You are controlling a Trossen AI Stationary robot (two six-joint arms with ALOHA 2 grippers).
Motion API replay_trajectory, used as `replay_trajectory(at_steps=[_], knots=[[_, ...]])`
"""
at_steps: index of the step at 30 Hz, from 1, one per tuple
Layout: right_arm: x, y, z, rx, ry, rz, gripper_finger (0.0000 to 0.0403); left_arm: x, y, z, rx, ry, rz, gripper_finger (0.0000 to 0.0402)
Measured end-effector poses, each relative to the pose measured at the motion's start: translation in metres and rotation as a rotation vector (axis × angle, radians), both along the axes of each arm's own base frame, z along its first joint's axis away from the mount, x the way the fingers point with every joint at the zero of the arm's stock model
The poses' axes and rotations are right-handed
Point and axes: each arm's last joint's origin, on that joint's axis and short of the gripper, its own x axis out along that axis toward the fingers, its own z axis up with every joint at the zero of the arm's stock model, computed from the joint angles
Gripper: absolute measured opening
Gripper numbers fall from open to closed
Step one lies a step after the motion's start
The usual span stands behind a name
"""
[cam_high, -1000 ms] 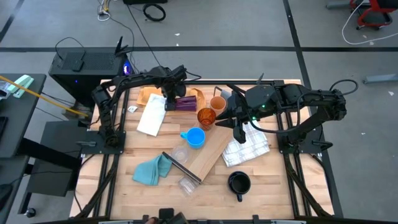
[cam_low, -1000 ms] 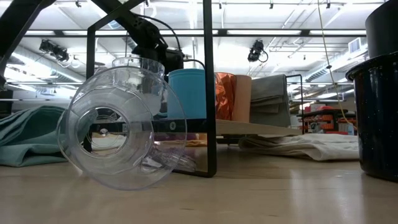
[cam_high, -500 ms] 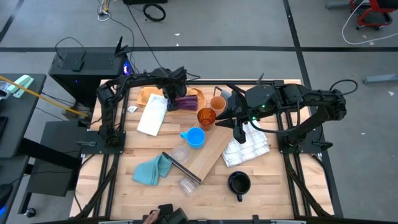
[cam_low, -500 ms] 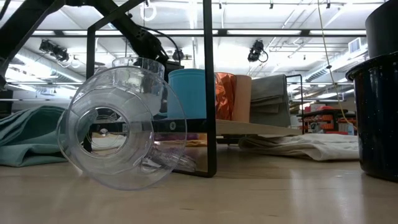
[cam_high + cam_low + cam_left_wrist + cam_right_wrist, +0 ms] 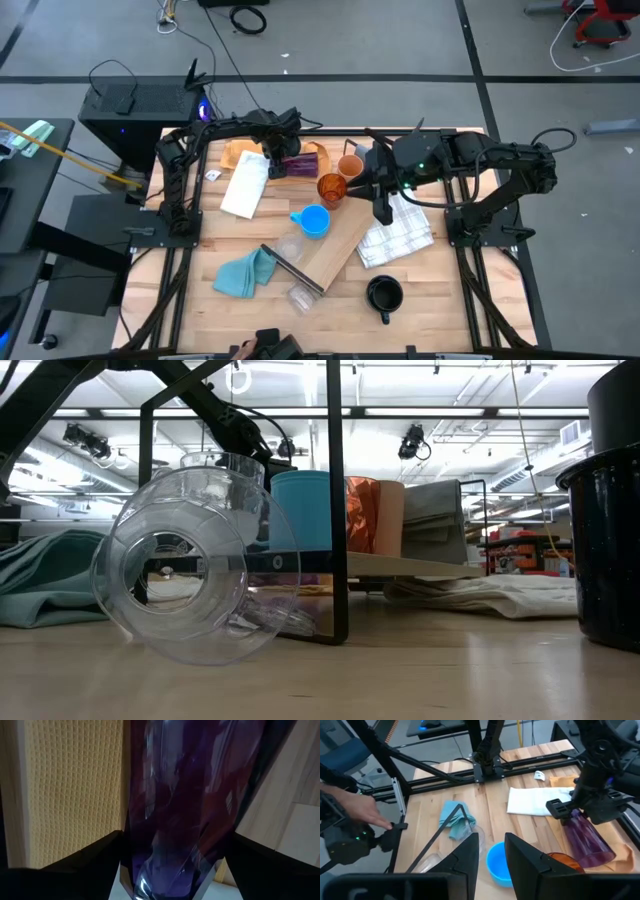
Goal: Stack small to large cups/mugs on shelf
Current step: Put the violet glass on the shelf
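Step in hand, as I judge it: picking up the purple tumbler [image 5: 298, 166], which lies on its side on the tan waffle-weave cloth [image 5: 240, 152] at about 11 o'clock on the tabletop [image 5: 450, 300], well apart from the shelf.

Left end effector [image 5: 277, 158]: at the tumbler's base end, fingers spread to either side of it. In the left wrist view the purple body [image 5: 185, 805] fills the gap between the two dark fingers [image 5: 85, 857], but they appear not to be pressing it yet; contact is hard to judge this close. Arm reaches from its base at 9 o'clock, across the white folded cloth [image 5: 245, 183], wrist pitched down.

Shelf [image 5: 335, 245]: lies diagonally mid-tabletop. Light blue mug [image 5: 314, 221], amber translucent cup [image 5: 331, 187] and tan cup [image 5: 350, 165] stand in a row on or along it; clear cups [image 5: 290, 247] and the dark mug [image 5: 384, 294] remain off it.

Next move calls for closing squarely on the tumbler, lifting, and righting it before carrying it to the shelf.

Right end effector [image 5: 382, 210]: hangs above the white checked cloth [image 5: 398, 235] near 3 o'clock, fingers slightly parted, nothing between them.
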Motion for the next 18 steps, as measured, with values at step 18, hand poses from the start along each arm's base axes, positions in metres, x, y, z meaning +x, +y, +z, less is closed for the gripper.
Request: replay_trajectory(at_steps=[18], knots=[[0.0,0.0,0.0,-0.011,0.001,0.007,0.01,0.008,0.005,0.036,0.039,-0.064,0.028,0.0327]])
